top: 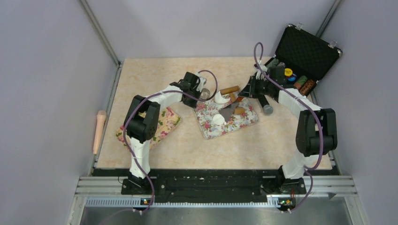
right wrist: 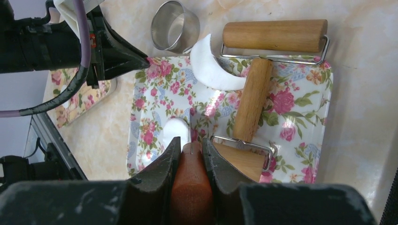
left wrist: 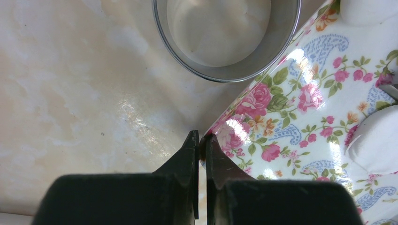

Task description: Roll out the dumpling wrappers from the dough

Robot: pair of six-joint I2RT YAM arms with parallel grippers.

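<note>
A floral tray [top: 244,123] lies mid-table. My left gripper [top: 199,97] is shut on the tray's far-left corner, as the left wrist view [left wrist: 202,140] shows. A metal ring cutter [left wrist: 281,42] stands on the table just beyond it, with only bare table inside. One small white round of dough, a dumpling wrapper [right wrist: 176,131], lies on the tray [right wrist: 300,117]. A white crescent of dough [right wrist: 209,70] lies near the ring [right wrist: 174,28]. My right gripper [right wrist: 190,147] is shut on a red-brown tool handle [right wrist: 190,187] above the tray. A wooden double roller [right wrist: 251,98] rests on the tray.
An open black case [top: 305,51] with small jars stands at the back right. A second floral tray [top: 166,123] lies under the left arm. A wooden pin [top: 99,129] lies past the table's left edge. Grey walls close in the sides.
</note>
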